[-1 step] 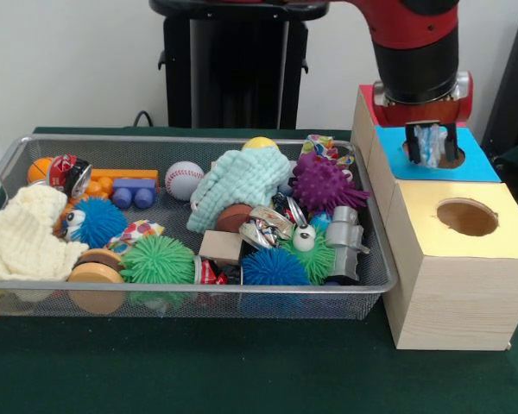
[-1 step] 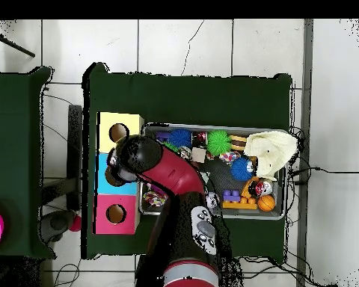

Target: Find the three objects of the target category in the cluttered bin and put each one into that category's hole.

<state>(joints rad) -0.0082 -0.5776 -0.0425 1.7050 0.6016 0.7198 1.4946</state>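
A crumpled blue-and-white object (image 1: pixel 428 144) is pinched between the fingers of the gripper (image 1: pixel 430 148), right over the round hole in the blue-topped box (image 1: pixel 475 166). What the object is cannot be told; it looks like a crushed wrapper or can.

The blue-topped box is the middle one of three joined wooden boxes. Next to it on the camera's side is the yellow-topped box (image 1: pixel 501 226) with its own open hole, and behind it a red-topped box (image 1: pixel 368 102), mostly hidden by the arm (image 1: pixel 414 34) in the front view.

Just beside the boxes, touching their side, lies the wire mesh bin (image 1: pixel 9 168), full of clutter. Nearest the blue-topped box are a purple spiky ball (image 1: pixel 324 184), a grey toy (image 1: pixel 346 241) and crushed cans (image 1: pixel 268 228). Farther from it come a mint knitted cloth (image 1: pixel 237 185), a baseball (image 1: pixel 184 179), a wooden block (image 1: pixel 221 246), green (image 1: pixel 158 261) and blue spiky balls (image 1: pixel 274 266), and at the far end a cream cloth (image 1: pixel 22 233).

The overhead view shows all three box tops in a row, with the red-topped box's hole (image 2: pixel 116 214) fully seen, but there the arm covers the gripper and part of the blue top.
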